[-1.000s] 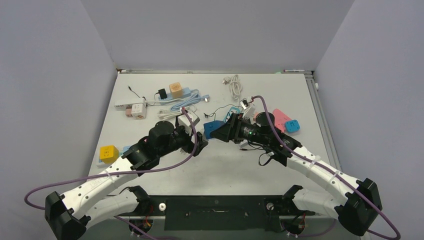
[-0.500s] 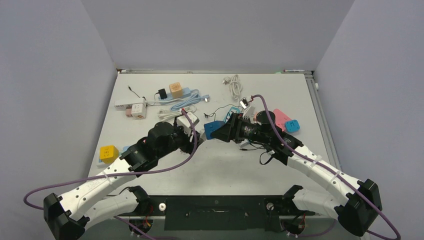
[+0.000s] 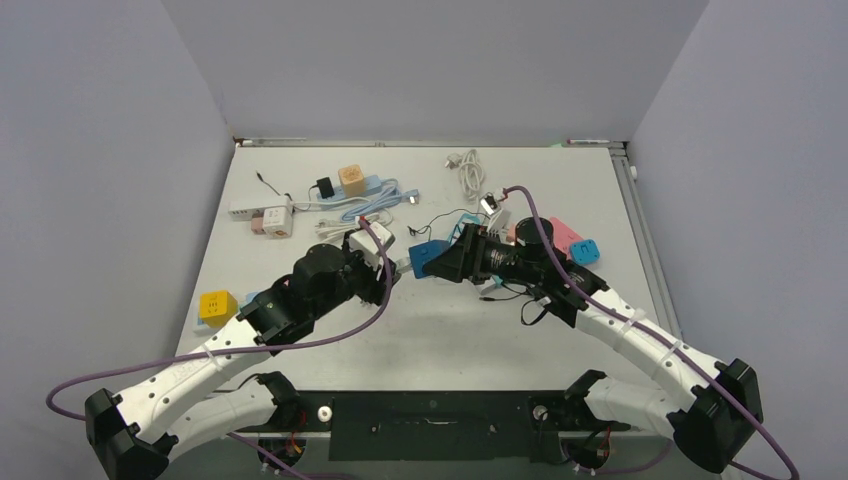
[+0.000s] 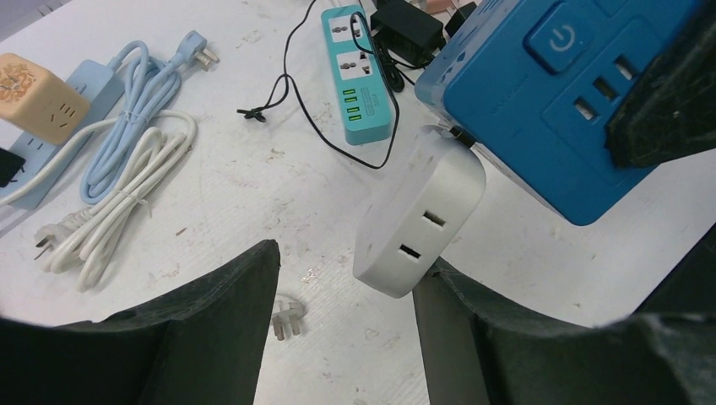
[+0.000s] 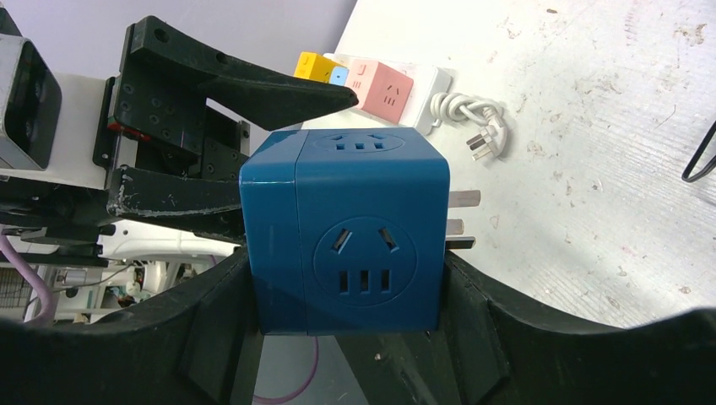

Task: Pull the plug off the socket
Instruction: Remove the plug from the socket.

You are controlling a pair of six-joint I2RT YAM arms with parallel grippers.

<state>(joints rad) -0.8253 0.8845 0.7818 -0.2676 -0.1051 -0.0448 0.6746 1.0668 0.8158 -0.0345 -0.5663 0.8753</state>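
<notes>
4 power strips are lying on the table (image 3: 450,340): 1 teal strip (image 4: 359,72), 1 light-blue strip (image 3: 372,184), 1 pink strip (image 3: 568,238), 1 white strip (image 3: 243,209). 3 cable bundles are lying among them: 1 far white bundle (image 3: 470,172), 1 near white bundle (image 4: 127,207), 1 light-blue bundle (image 4: 127,135). At least 5 cube sockets are showing: 1 dark-blue cube (image 5: 355,245), 1 yellow cube (image 3: 217,305), 1 tan cube (image 3: 351,179), 1 pink cube (image 5: 382,86), 1 bright-blue cube (image 3: 586,252). 1 white adapter (image 4: 420,224) is showing 2 slots.
</notes>
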